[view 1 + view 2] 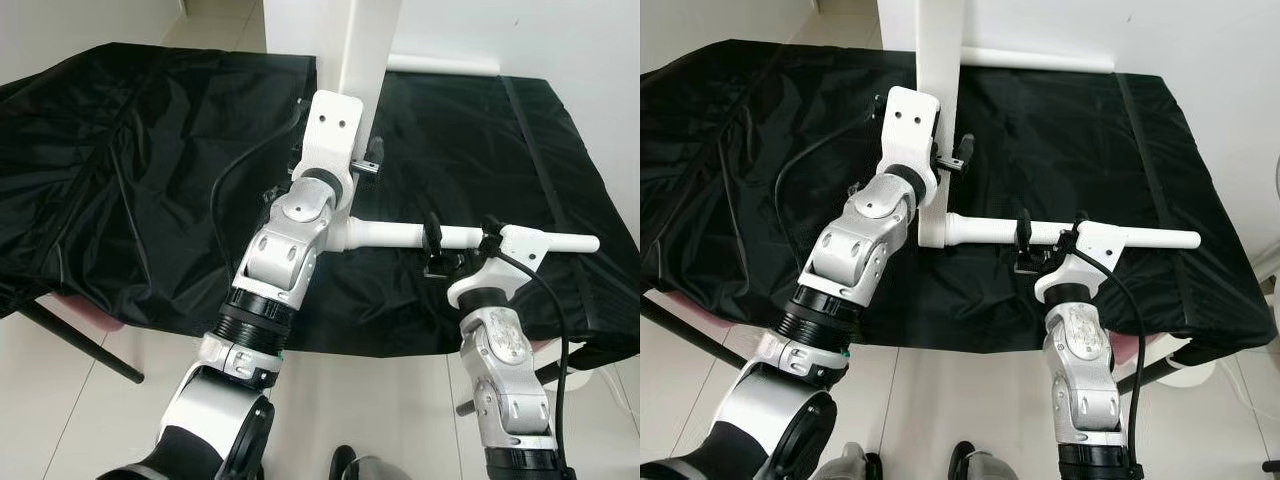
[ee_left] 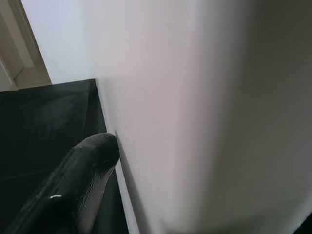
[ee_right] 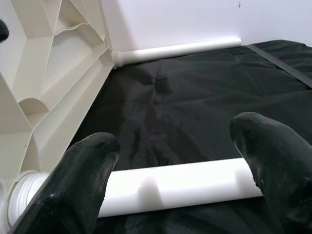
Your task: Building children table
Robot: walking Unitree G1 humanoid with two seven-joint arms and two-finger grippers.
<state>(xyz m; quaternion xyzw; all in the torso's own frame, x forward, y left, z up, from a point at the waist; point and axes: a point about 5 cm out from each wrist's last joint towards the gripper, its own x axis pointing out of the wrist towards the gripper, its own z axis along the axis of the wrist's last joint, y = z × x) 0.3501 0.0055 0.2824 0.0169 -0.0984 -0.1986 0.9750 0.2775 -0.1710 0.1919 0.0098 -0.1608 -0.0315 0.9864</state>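
Standing on edge on the black cloth (image 1: 120, 180), the white tabletop panel (image 1: 365, 40) is being steadied by the left gripper (image 1: 368, 160), whose fingers seem to be closing on its edge, though I cannot tell for certain. The right gripper (image 1: 462, 238) is open at the near white leg (image 1: 400, 236), fingers spread along its length and not clamping. Another leg (image 3: 175, 49) is plugged in at the far corner. Rigid, light, smooth plastic: grasping the tube mid-length looks best, as it may slip or roll.
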